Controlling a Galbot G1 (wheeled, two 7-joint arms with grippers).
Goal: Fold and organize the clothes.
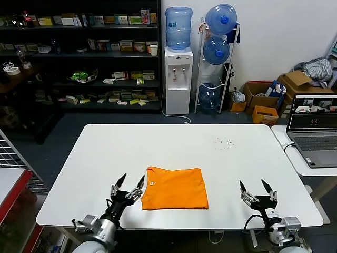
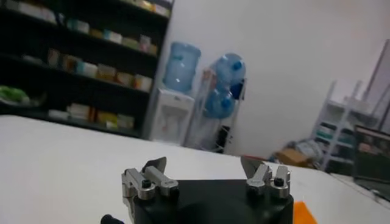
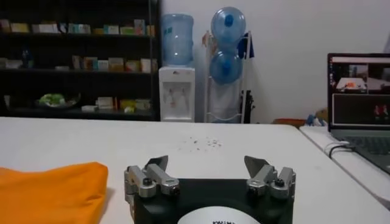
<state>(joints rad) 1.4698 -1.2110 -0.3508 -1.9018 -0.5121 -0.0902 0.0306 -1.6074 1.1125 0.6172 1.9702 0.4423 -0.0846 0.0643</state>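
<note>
The orange T-shirt (image 1: 175, 187) lies folded into a neat rectangle on the white table (image 1: 174, 145), near its front edge; a small white label shows. My left gripper (image 1: 131, 182) is open and empty just left of the shirt's near left corner, apart from it. My right gripper (image 1: 254, 186) is open and empty well to the right of the shirt. In the right wrist view the shirt (image 3: 49, 192) shows beside the open right gripper (image 3: 207, 162). In the left wrist view the open left gripper (image 2: 204, 162) is over bare table, with a sliver of the shirt (image 2: 303, 213).
A laptop (image 1: 312, 126) stands on a side table at the right. Small dark specks (image 1: 225, 142) dot the table's far right. Shelves (image 1: 79, 52), a water dispenser (image 1: 178, 74) and cardboard boxes (image 1: 263, 97) stand behind. A wire rack (image 1: 13, 158) is at the left.
</note>
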